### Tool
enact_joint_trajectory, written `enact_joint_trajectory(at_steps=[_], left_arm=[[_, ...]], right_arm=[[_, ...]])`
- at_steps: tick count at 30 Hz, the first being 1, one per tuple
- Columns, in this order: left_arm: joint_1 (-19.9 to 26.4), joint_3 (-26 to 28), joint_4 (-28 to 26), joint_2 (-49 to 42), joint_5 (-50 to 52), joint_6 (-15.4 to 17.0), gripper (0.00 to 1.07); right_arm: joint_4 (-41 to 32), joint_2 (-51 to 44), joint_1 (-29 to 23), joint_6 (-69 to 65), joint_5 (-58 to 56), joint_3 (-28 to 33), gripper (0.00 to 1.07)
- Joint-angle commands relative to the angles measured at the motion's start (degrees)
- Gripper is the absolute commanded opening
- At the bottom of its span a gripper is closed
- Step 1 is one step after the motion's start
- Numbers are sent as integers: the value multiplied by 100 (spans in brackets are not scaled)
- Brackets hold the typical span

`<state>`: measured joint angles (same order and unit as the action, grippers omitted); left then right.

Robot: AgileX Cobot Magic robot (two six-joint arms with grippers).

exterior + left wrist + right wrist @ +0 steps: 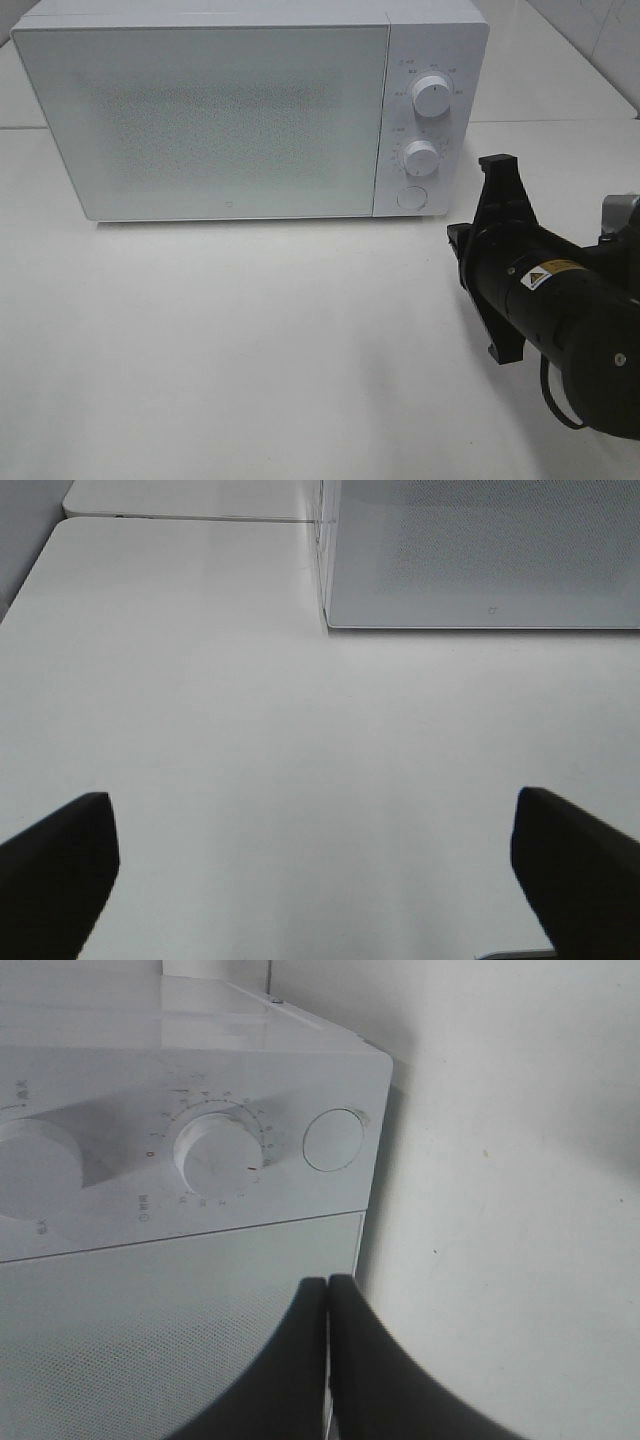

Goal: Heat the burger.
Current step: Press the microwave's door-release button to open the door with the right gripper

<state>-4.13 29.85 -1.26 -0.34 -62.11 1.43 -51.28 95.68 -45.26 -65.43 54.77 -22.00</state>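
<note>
Left hand [315, 870] spread wide, empty, high over white table [250, 350]. White microwave [200, 110] at back, door closed. Right hand [328, 1295] pressed together, empty, tips in front of the door's corner under the round button [333, 1140]. Burger not visible; position, axis and heading can't be told.

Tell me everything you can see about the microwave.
The microwave is a white, glossy box standing upright on the white table, its speckled door shut. Its control panel carries an upper dial, a lower dial and a round button beneath. The shut right gripper points at its front near the button; whether they touch cannot be told.
</note>
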Motion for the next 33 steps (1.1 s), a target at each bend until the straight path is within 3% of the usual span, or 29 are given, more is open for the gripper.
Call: enact_joint_trajectory(at_steps=[1,12,22,33], left_arm=[[6,-17,-6,-120,74,6,100],[6,-17,-6,-120,74,6,100],[6,-17,-6,-120,74,6,100],[6,-17,-6,-120,74,6,100]], right_arm=[[17,-17,-23,-172,-46,-74,0],[69,138,309,-172,-63,-143,0],[92,808,367,-430,-74,-596,0],[521,1295,882,-481,-378,-1220,0]])
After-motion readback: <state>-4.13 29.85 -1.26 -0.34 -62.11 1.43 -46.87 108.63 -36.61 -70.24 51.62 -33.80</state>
